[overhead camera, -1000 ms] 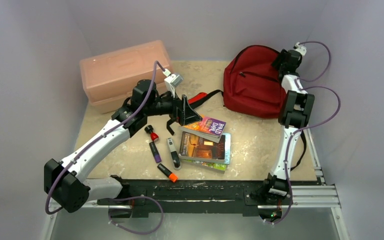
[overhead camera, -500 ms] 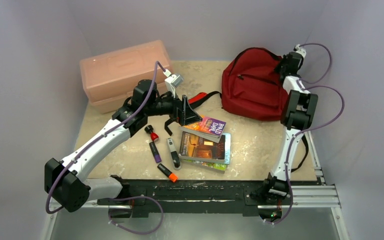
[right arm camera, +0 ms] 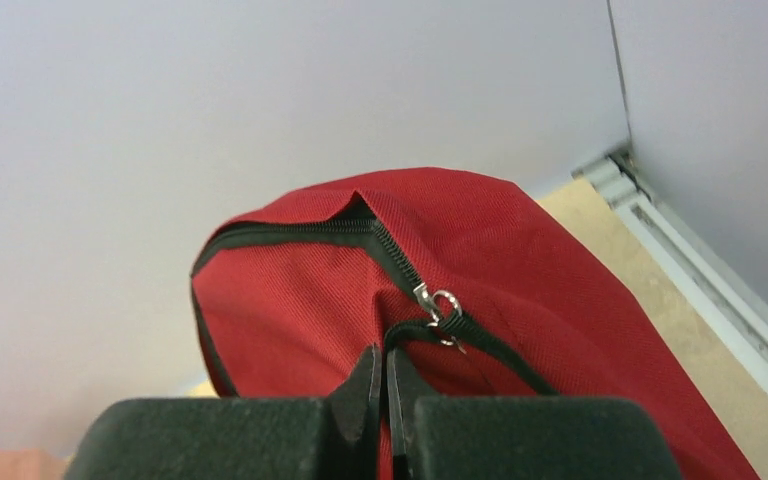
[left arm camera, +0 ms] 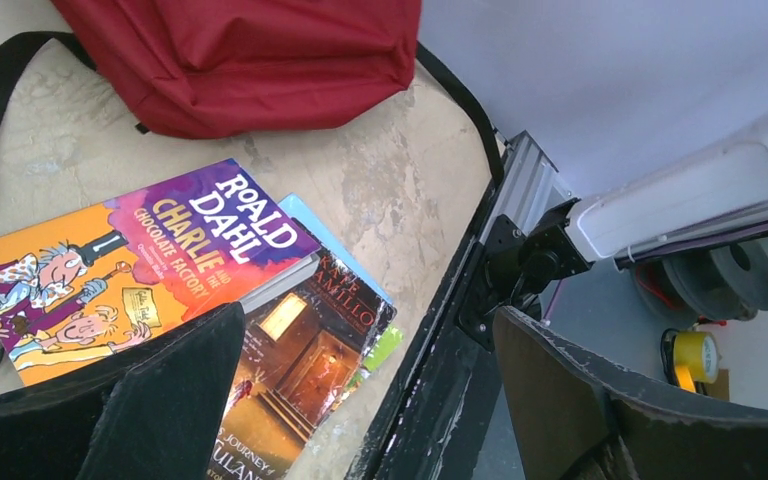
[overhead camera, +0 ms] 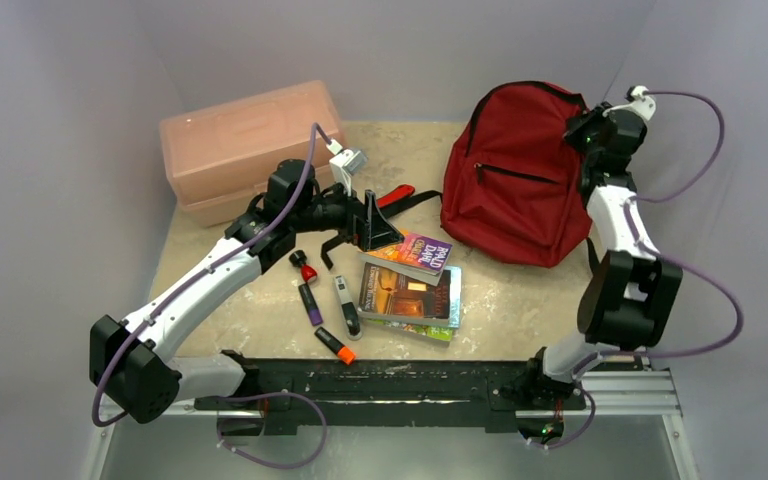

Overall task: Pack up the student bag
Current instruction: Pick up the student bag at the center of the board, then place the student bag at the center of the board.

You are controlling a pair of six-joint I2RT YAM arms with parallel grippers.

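The student bag (overhead camera: pixel 510 195) stands at the far right of the table (overhead camera: pixel 520 300). The right gripper (right arm camera: pixel 383 362) pinches its top just beside the zipper pull (right arm camera: pixel 440 303), fingers pressed together. The left gripper (overhead camera: pixel 353 240) hangs spread wide, holding nothing, over the stacked books (overhead camera: pixel 410 285). Markers (overhead camera: pixel 310 300) lie left of the books, and a pink box (overhead camera: pixel 245 145) sits far left.

Dark red student bag (overhead camera: pixel 515 195), upright, far right
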